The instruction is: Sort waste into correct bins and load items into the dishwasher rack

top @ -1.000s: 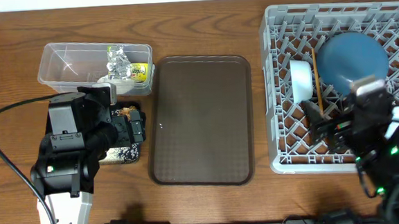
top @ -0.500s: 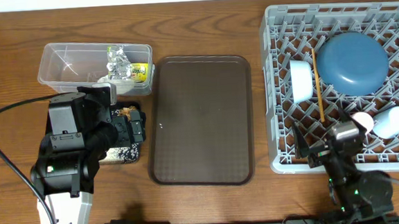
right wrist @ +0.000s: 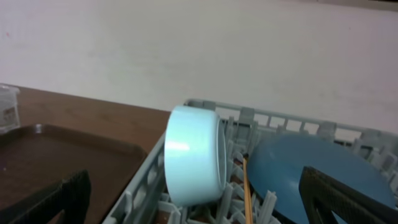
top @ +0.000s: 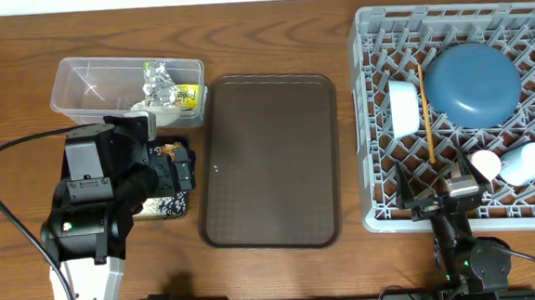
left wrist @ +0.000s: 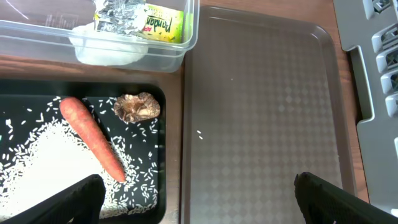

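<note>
Left wrist: carrot (left wrist: 92, 138) lies in black tray (left wrist: 37, 89) (amid rice (left wrist: 50, 168)).

My overhead looks straight down on the whole table (top: 261, 39). Left wrist points down, close over the black tray (left wrist: 31, 102) and serving tray (left wrist: 261, 112). Right wrist sits low, looking level across the rack (right wrist: 142, 183) to the wall (right wrist: 199, 50). Serving tray shows in all three.

- The dishwasher rack (top: 364, 88) sits along the right edge of the worktop (top: 269, 29), holding the blue dish (top: 473, 83), white bowl (top: 403, 106), chopsticks (top: 425, 112), pink cup (top: 483, 164) and light-blue cup (top: 526, 160).
- Toward the far-left corner, the clear tub (top: 87, 87) holds foil (top: 159, 79), a yellow-green wrapper (top: 186, 96) and tissue (top: 144, 108).
- The brown serving tray (top: 270, 159) lies mid-worktop.
- The left arm (top: 93, 189) covers most of the black tray (top: 173, 208).
- The right end effector (top: 433, 179), fingers spread, is at the rack's near wall.
</note>
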You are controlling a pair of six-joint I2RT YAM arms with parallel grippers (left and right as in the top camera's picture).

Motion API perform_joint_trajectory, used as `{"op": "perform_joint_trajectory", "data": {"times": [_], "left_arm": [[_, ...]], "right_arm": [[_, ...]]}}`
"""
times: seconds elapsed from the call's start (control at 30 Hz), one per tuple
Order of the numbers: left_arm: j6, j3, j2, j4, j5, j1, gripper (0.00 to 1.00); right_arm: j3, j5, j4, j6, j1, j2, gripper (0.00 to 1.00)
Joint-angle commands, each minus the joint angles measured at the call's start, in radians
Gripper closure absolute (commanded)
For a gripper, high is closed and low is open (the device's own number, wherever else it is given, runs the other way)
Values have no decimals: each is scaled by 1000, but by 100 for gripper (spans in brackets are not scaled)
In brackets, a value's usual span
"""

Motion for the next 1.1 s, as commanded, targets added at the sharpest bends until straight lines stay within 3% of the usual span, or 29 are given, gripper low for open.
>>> {"op": "perform_joint_trajectory", "data": {"times": [0.0,0.17,0.8,1.07], "left_arm": [[9,14,0,0,-13,-1,2],[9,13,0,0,-13,-1,2],[9,11,-8,0,-13,-1,2],[14,-128,-267,23,-61,-5,2]], "right_arm": [[-2,-8,-17,7,-13,-7,1],[-2,-8,-127,7,-13,-7,1],[-2,-8,-131,7,-13,-3,1],[-2,-8,-131,7,-13,-3,1]]}}
